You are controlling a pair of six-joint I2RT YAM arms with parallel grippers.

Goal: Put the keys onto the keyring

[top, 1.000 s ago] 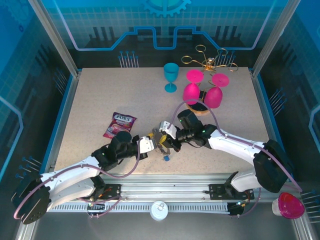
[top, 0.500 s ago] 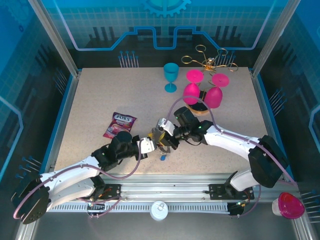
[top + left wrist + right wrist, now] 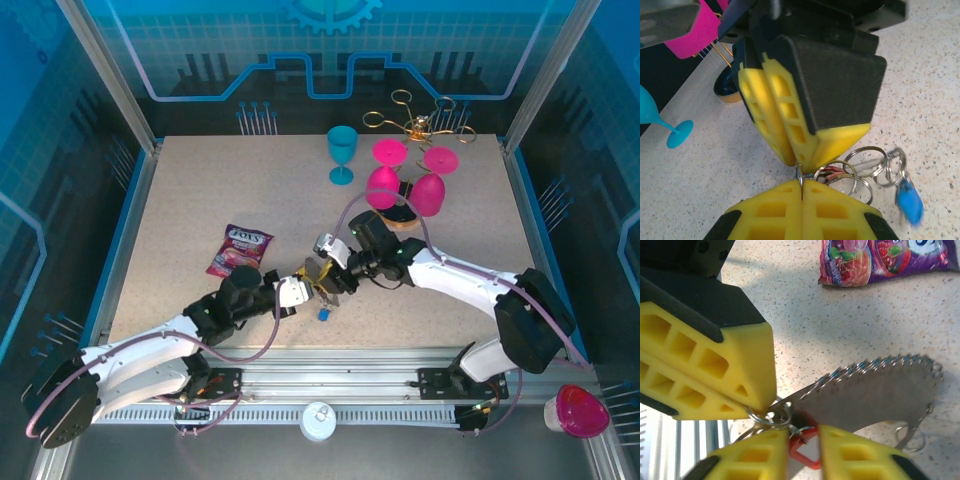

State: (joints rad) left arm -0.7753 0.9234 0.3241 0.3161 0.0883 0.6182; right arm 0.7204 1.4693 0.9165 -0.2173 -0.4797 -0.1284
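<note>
Near centre of the table (image 3: 200, 200): the left gripper (image 3: 801, 186) is seen with its yellow jaws pressed together, a thin sliver of metal pinched in their seam where the small silver rings of the keys (image 3: 856, 172) gather. The right gripper (image 3: 804, 434), met tip to tip from the far right, is shown with its jaws slightly apart. A red key head (image 3: 803, 454) lies in the gap, seemingly no longer squeezed. A blue key (image 3: 907, 201) is left dangling at the right of the bunch, just above the speckled surface. A flat grey metal piece with a toothed edge is seen running rightward from the point where the two sets of jaws meet. Whether any key's ring has been threaded onto the keyring cannot be told from these views.

Further out, a candy bag (image 3: 240, 249) lies to the left, and a teal goblet (image 3: 341, 152) and pink goblets (image 3: 405, 187) are grouped at the far side, well apart from the work.

The risk is judged to sit with the single pinch. With the right jaws parted, the bunch may be carried by the left grip alone. A thin ring can be twisted or slipped out of soft pads, and the keys dropped or pulled off the keyring. With the fingertips set so close, the ring could also be knocked loose by any sideways nudge.
</note>
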